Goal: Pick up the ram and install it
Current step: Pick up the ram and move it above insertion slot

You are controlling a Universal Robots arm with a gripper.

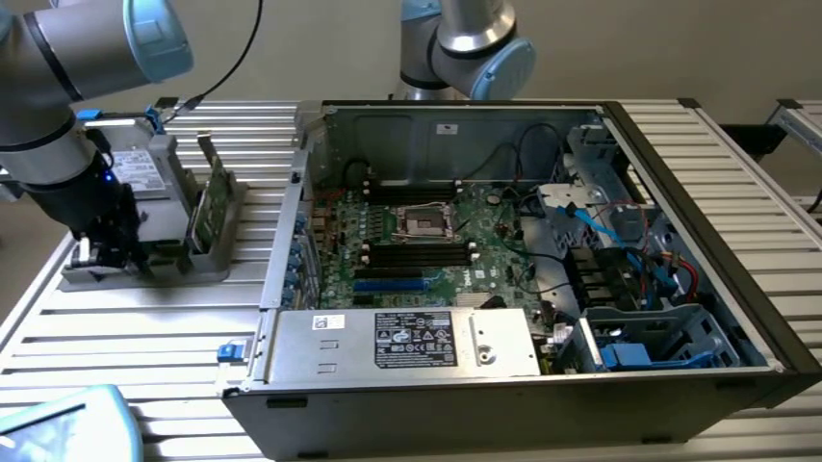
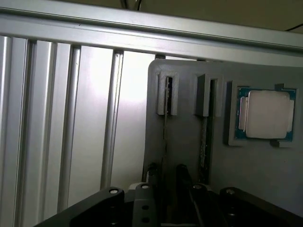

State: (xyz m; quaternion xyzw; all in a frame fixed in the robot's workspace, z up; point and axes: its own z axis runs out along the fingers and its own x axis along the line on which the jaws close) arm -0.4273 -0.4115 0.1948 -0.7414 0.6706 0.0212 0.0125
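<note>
Where ram (image 2: 165, 127) stands slotted — holder (image 2: 187, 137), processor (image 2: 267, 114) inset

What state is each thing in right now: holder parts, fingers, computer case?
Long thin dark-green ram stick: upright in grey plastic holder slot.
Gripper: fingers open, straddling that ram stick.
Second ram stick: seated in the neighbouring slot.
Square silver processor chip: flat in its recess.
Dark computer case: side open, green motherboard exposed.
</note>
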